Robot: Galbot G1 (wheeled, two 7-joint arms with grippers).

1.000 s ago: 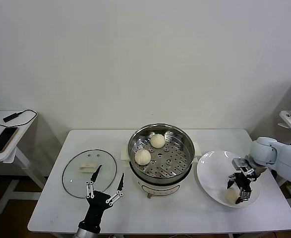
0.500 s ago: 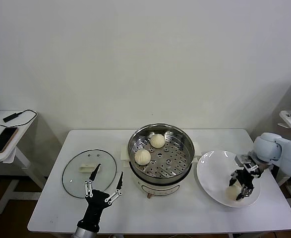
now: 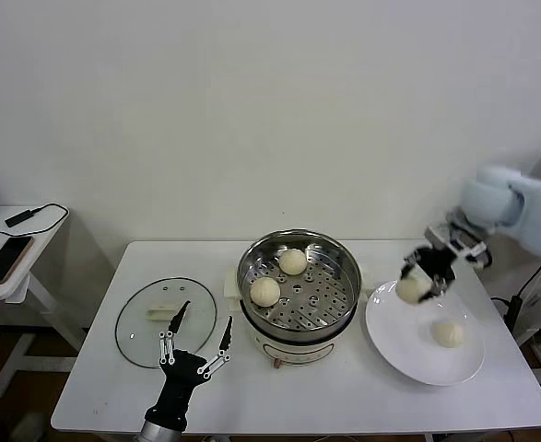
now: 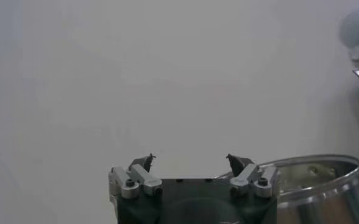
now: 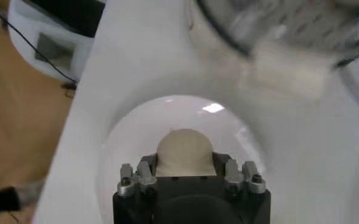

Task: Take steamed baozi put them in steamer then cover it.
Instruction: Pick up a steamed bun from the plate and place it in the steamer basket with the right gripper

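The steel steamer (image 3: 299, 276) stands mid-table with two baozi on its perforated tray, one at the back (image 3: 293, 261) and one at the front left (image 3: 264, 291). My right gripper (image 3: 419, 281) is shut on a third baozi (image 3: 413, 289) and holds it in the air over the near-steamer side of the white plate (image 3: 408, 348); the bun fills the jaws in the right wrist view (image 5: 184, 152). A fourth baozi (image 3: 449, 334) lies on the plate. The glass cover (image 3: 166, 321) lies flat on the table left of the steamer. My left gripper (image 3: 199, 339) is open near the front edge, beside the cover.
The steamer's rim also shows in the left wrist view (image 4: 316, 178). A side table (image 3: 12, 262) with a phone and a cable stands at the far left. The white table's right edge lies just beyond the plate.
My right gripper has closed on one baozi, lifted it off the plate and carried it up and toward the steamer. One baozi now lies uncovered on the plate. The left arm stayed put.
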